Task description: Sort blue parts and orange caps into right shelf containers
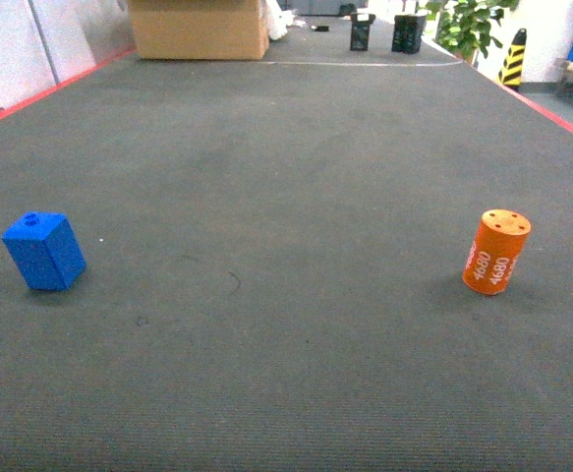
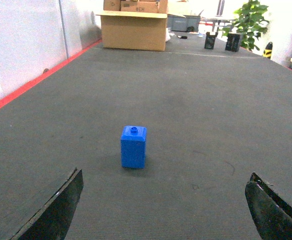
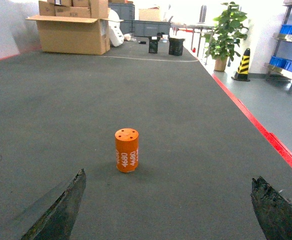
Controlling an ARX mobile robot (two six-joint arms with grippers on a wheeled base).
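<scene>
Left gripper (image 2: 163,210) has its jaws spread wide with nothing between them, and the blue part (image 2: 133,146) stands upright on the dark floor mat (image 2: 196,95) just ahead, slightly left of centre. Same deal on the right: right gripper (image 3: 168,210) gaping apart, orange cap (image 3: 127,150) upright ahead of it, nearer its left finger. Head view shows the two pieces well apart.

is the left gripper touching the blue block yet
Apart. In the left wrist view the blue block stands on the dark floor ahead of the open left gripper, with bare floor between it and both fingertips.
</scene>
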